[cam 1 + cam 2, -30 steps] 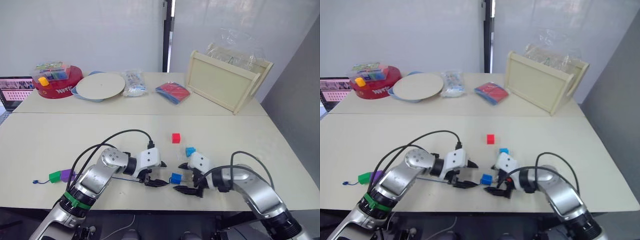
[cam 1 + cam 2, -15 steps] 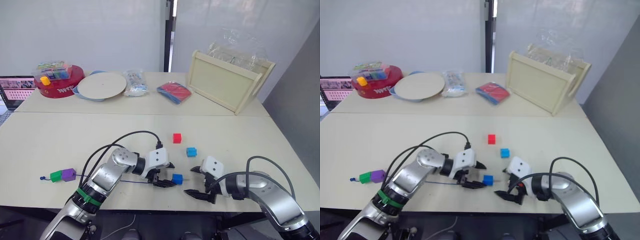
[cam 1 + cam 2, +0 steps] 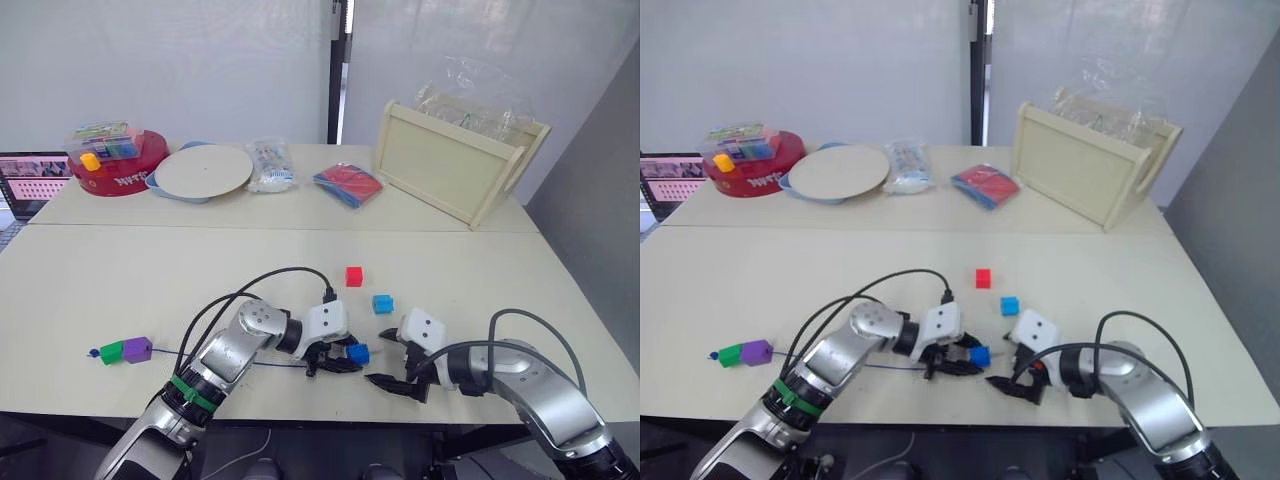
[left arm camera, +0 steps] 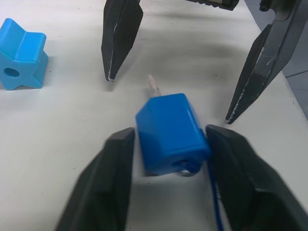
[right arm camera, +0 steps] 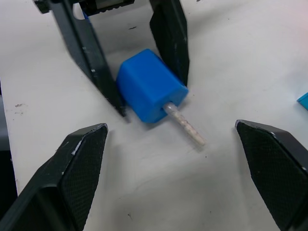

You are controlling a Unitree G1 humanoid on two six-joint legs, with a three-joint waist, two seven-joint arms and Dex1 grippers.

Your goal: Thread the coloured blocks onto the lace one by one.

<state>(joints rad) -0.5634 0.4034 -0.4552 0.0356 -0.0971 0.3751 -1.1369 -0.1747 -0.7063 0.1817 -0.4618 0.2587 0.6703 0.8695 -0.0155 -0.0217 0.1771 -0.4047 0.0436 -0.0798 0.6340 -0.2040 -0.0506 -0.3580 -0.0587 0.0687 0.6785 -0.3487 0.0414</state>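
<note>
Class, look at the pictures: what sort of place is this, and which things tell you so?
Probably a robot test room: plain pale tables against bare white walls, toy props such as a red tub and a wooden tray.
</note>
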